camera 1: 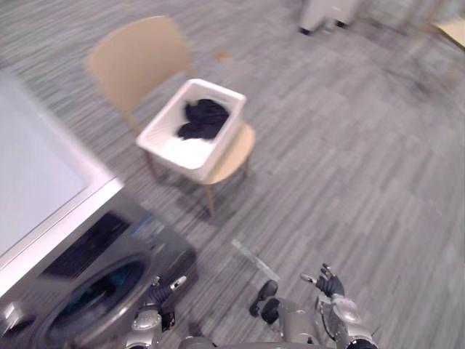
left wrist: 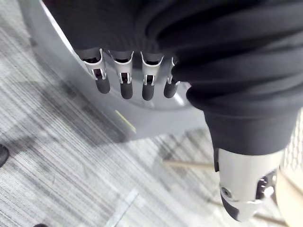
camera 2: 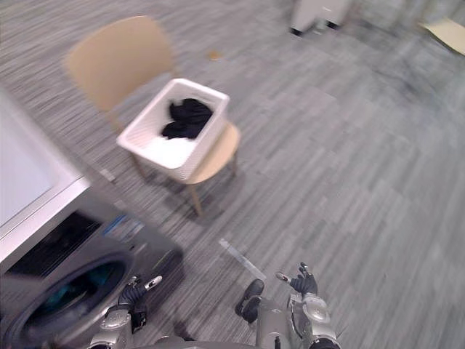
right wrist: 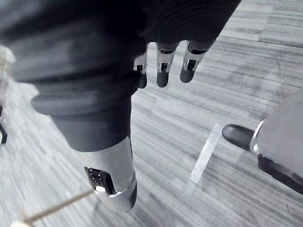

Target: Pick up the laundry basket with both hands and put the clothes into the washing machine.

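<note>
A white laundry basket (camera 1: 167, 145) sits on the seat of a tan wooden chair (camera 1: 138, 62), with black clothes (camera 1: 203, 120) inside it. The washing machine (camera 1: 51, 225) stands at the left, its round door opening (camera 1: 94, 298) facing the floor space in front. My left hand (camera 1: 161, 294) hangs low beside the machine's front, its fingers (left wrist: 124, 82) relaxed and empty. My right hand (camera 1: 330, 285) is low at the right, fingers (right wrist: 162, 71) relaxed over bare floor. Both hands are well short of the basket.
Grey striped carpet (camera 1: 349, 160) stretches between me and the chair. A strip of pale tape (camera 1: 254, 256) lies on the floor ahead. A white unit (camera 1: 327, 13) stands at the far back and a tan chair seat (camera 1: 452, 29) shows at the far right.
</note>
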Tool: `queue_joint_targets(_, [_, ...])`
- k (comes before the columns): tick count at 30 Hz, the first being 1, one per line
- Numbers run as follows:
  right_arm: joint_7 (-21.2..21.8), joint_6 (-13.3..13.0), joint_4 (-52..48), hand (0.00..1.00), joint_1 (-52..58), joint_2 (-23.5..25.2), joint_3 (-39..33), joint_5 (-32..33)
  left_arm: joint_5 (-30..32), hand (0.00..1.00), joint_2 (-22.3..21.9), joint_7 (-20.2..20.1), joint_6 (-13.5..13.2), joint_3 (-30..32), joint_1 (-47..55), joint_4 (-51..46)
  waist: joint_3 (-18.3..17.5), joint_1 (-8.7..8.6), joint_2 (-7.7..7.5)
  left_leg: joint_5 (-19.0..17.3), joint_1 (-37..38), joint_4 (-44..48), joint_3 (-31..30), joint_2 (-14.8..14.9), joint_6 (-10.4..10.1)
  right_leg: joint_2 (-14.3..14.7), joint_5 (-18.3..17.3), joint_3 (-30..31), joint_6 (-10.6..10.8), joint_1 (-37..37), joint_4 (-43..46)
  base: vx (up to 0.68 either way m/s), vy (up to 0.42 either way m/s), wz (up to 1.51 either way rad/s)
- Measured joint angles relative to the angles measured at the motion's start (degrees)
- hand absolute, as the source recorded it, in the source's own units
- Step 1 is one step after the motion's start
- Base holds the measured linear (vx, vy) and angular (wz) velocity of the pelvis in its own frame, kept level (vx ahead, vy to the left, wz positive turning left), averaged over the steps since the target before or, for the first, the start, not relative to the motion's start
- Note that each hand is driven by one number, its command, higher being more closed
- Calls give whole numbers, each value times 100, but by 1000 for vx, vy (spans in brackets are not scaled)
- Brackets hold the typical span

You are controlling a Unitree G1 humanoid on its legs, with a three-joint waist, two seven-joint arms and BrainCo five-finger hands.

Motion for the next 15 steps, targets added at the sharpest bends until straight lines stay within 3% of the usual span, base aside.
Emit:
queue_joint_targets(1, [0, 5, 2, 0, 1, -26, 81, -9, 0, 0, -58, 2, -3, 5, 5, 2, 10, -1, 55, 57, -93, 604, -168, 253, 103, 139, -57, 194, -16, 30, 27, 303, -157, -164])
queue_joint_targets(2, [-2, 29, 36, 0, -53, -54, 183, -21, 2, 0, -184, -2, -15, 7, 12, 7, 82, 16, 156, 84, -396, 1831, -890, 661, 538, 406, -195, 525, -109, 200, 31, 237, -97, -134])
queue_joint_targets(3, [-2, 45, 58, 0, -76, -54, 210, -21, 1, 0, -248, -10, -15, 6, 12, 9, 97, 18, 170, 3, -561, 2195, -1263, 675, 608, 486, -233, 663, -132, 268, 35, 335, -109, -167])
queue_joint_targets(5, [-18, 77, 105, 0, -117, -58, 313, -21, -10, 0, -514, -9, -40, -102, 17, 30, 154, 69, 124, -192, -1355, 2808, -2998, -117, 333, 631, -347, 1315, -153, 639, -25, 251, -7, -145])
queue_joint_targets(7, [-22, 75, 104, 0, -124, -28, 295, -19, -132, 0, -568, -7, -70, -261, 41, 22, 190, 134, 74, -214, -1854, 2554, -3635, -653, 305, 673, -381, 1723, -72, 925, -158, 261, 39, -111])
queue_joint_targets(9, [-25, 74, 105, 0, -149, -18, 276, -15, -170, 0, -577, -5, -89, -293, 40, 13, 223, 226, 91, -213, -2294, 1984, -3848, -909, 318, 726, -409, 1972, 68, 1167, -386, 273, 74, -78])
queue_joint_targets(11, [-35, 74, 105, 0, -199, -16, 258, -14, -172, 0, -581, 6, -131, -369, 26, -26, 301, 256, 95, -77, -2626, 357, -4034, -1264, 237, 728, -347, 2028, 289, 1557, -854, 304, 113, -29])
queue_joint_targets(12, [-42, 73, 105, 0, -230, -18, 256, -12, -170, 0, -576, 8, -138, -430, 27, -47, 296, 259, 159, 112, -2629, -149, -4057, -1346, 276, 728, -317, 2049, 394, 1634, -962, 316, 135, -38])
queue_joint_targets(13, [-58, 73, 114, 0, -255, -15, 267, -9, -165, 0, -547, 6, -149, -525, 27, -78, 292, 403, 66, 698, -2533, -471, -4078, -1506, 560, 694, -363, 2249, 526, 1715, -1037, 470, 197, -55])
queue_joint_targets(14, [-54, 68, 113, 0, -337, 17, 289, -12, -165, 0, -530, 10, -146, -520, 40, -69, 235, 481, 112, 704, -2490, -437, -4131, -1637, 884, 613, -464, 2395, 661, 1790, -973, 502, 212, -54])
queue_joint_targets(15, [-55, 65, 113, 0, -370, 29, 287, -15, -165, 0, -530, 11, -139, -522, 31, -62, 238, 487, 94, 626, -2477, -358, -4135, -1677, 1028, 558, -523, 2421, 735, 1770, -850, 571, 234, -30])
